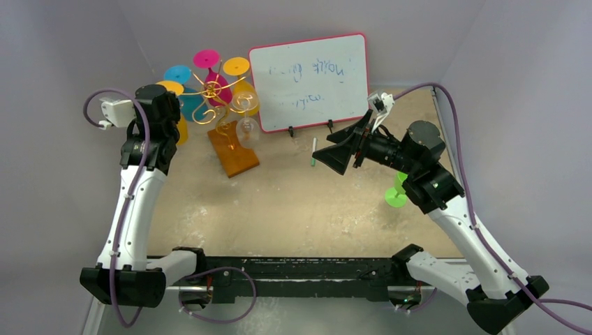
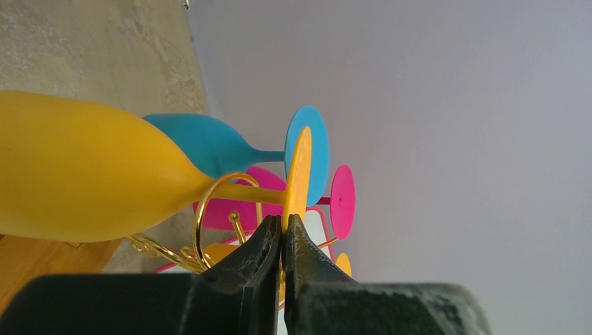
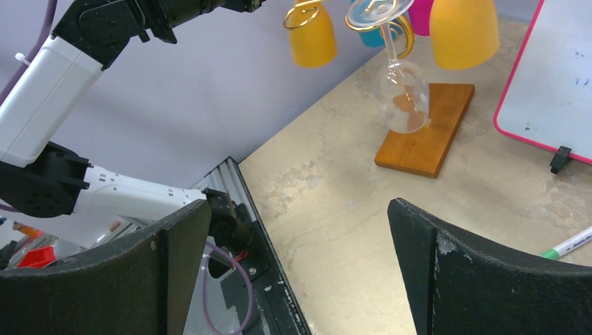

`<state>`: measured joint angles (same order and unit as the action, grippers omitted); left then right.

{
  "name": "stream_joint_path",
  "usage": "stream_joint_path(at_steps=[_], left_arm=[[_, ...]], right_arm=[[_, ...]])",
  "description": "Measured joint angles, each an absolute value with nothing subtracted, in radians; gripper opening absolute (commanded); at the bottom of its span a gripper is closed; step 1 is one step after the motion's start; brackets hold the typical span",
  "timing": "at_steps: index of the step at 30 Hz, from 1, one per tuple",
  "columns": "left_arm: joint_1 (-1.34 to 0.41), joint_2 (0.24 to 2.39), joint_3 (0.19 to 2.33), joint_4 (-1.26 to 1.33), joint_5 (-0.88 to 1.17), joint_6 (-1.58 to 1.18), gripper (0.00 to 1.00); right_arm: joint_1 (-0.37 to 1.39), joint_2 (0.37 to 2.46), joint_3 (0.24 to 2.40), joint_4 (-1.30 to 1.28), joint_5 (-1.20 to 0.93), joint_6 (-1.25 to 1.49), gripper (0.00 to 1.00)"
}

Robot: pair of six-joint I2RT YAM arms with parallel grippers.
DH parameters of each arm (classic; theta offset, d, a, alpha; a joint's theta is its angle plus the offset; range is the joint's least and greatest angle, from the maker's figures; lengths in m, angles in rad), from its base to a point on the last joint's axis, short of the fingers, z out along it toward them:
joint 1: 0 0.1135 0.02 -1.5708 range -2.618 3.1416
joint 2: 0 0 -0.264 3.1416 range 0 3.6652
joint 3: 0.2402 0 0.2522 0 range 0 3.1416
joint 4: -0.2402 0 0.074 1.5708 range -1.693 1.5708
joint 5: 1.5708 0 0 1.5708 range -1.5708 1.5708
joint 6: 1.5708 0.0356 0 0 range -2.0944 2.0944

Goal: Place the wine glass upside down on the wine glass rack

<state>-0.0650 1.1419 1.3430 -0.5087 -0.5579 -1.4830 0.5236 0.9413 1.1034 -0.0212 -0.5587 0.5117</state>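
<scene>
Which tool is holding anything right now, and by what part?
The left tool pinches the yellow wine glass by the rim of its foot; the right tool is open and empty.

Writing: faint blue marker scrawl on the whiteboard (image 1: 307, 80), one line across its upper half, one below it; unreadable.

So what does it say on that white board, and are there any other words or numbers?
Whiteboard: a few lines of blue handwriting, too faint and blurred to read.
Pen: print on its barrel, too small to read.
No writing shows on the yellow glass or the rack.
</scene>
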Motion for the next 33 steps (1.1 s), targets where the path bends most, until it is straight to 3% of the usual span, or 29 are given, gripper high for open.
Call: stream_joint_path(at_steps=[33], left_arm=[[-0.046, 1.075, 1.308, -0.516, -0.438, -1.485, 0.00]], right_arm=[[0.524, 0.942, 1.106, -0.082, -0.502, 0.503, 1.00]])
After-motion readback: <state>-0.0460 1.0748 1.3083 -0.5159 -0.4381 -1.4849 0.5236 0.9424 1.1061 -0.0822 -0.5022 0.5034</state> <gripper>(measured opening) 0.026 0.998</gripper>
